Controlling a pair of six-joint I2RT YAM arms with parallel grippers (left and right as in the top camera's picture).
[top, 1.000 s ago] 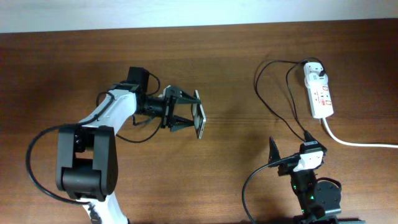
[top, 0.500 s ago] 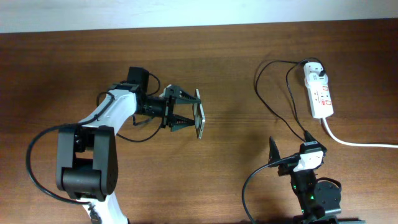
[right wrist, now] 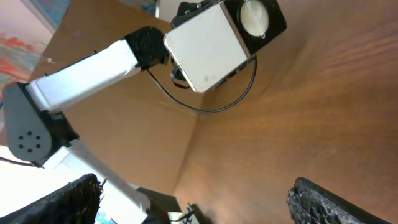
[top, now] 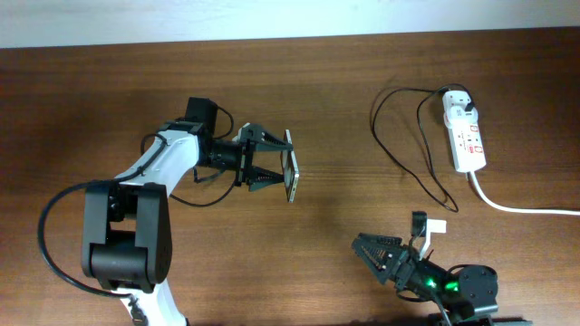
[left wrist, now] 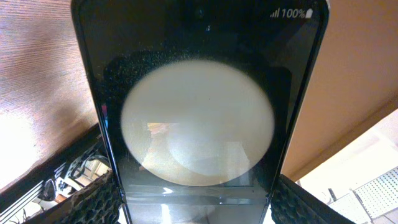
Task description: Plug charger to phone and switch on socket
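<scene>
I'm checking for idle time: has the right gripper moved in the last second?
Yes. The right gripper has dropped toward the near table edge and swung to point leftward. It now sits farther from the socket, which has stayed put.

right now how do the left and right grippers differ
Load: the left gripper is clamped on the phone, while the right gripper holds nothing.
Jaws: the left gripper's are closed onto the phone's edges, while the right gripper's are spread wide.
Place: the left gripper is mid-table, while the right gripper is near the front edge.
Shared: both are away from the socket.
</scene>
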